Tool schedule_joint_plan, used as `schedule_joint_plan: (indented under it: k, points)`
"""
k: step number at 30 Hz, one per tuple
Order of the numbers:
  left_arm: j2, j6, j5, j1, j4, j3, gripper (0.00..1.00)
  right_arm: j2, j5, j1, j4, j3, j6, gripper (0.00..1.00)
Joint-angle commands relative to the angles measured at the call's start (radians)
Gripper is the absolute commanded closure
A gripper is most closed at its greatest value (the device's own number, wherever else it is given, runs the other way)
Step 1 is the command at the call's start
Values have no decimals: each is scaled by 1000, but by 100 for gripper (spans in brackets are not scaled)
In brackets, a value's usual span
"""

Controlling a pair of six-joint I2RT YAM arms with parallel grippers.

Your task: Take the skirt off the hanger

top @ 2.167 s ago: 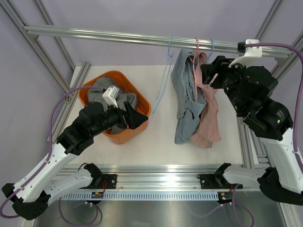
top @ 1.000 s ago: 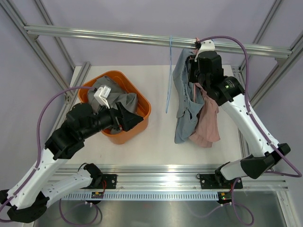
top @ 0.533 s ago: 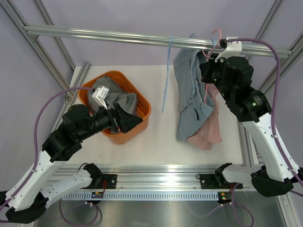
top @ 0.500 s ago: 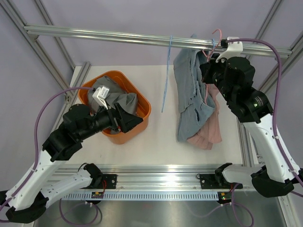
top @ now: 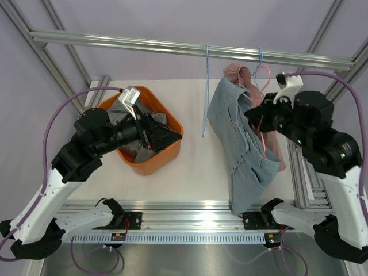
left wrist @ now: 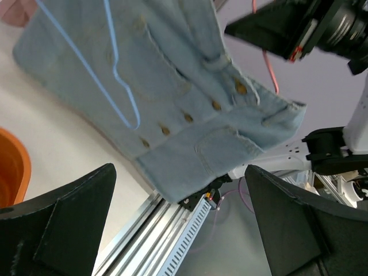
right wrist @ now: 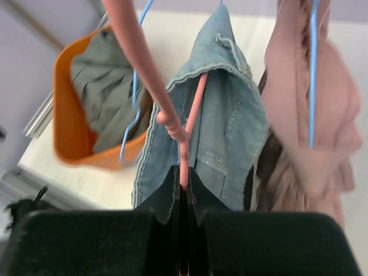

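Note:
The denim skirt (top: 244, 144) hangs from a pink hanger (top: 263, 73) whose hook is off the rail (top: 144, 45). My right gripper (top: 259, 118) is shut on the hanger's wire just below the hook. In the right wrist view the pink hanger (right wrist: 184, 146) runs into the closed right gripper (right wrist: 184, 179), and the skirt (right wrist: 230, 126) drapes beyond it. My left gripper (top: 168, 135) is open and empty over the orange basket's right rim. In its own view the left gripper (left wrist: 184, 230) faces the skirt (left wrist: 172, 75) from a distance, with wide-apart fingers (left wrist: 75, 224).
An orange basket (top: 138, 167) with grey clothes sits at the left. An empty blue hanger (top: 206, 92) hangs on the rail. A pink garment (right wrist: 310, 121) hangs on another blue hanger (right wrist: 313, 69) right of the skirt. The frame's near rail (top: 190, 206) lies under the skirt's hem.
My right arm pulled the pink hanger off the rail and toward the near side, and the skirt swung out with it. The left arm rose and turned toward the skirt, still open.

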Motion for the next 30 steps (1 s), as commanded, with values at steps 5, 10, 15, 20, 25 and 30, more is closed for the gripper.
schedule_joint_plan:
  k: [5, 10, 15, 20, 25, 30]
  points:
    - [66, -125, 249, -20, 191, 47, 1, -233, -126, -2, -100, -91, 119, 100]
    - [84, -166, 59, -315, 128, 50, 1, -229, -17, -3, -83, -113, 220, 100]
    - [268, -108, -489, -644, -182, 355, 1, -122, 110, -2, -51, -76, 320, 100]
    - [383, -88, -880, -892, -296, 455, 1, 31, 179, 8, -55, 16, 423, 100]
    - [532, -140, -1218, -972, -481, 531, 1, 156, 239, 72, -101, 149, 490, 100]
    - [624, -123, -1339, -972, -532, 562, 1, 231, 261, 113, -121, 225, 510, 100]
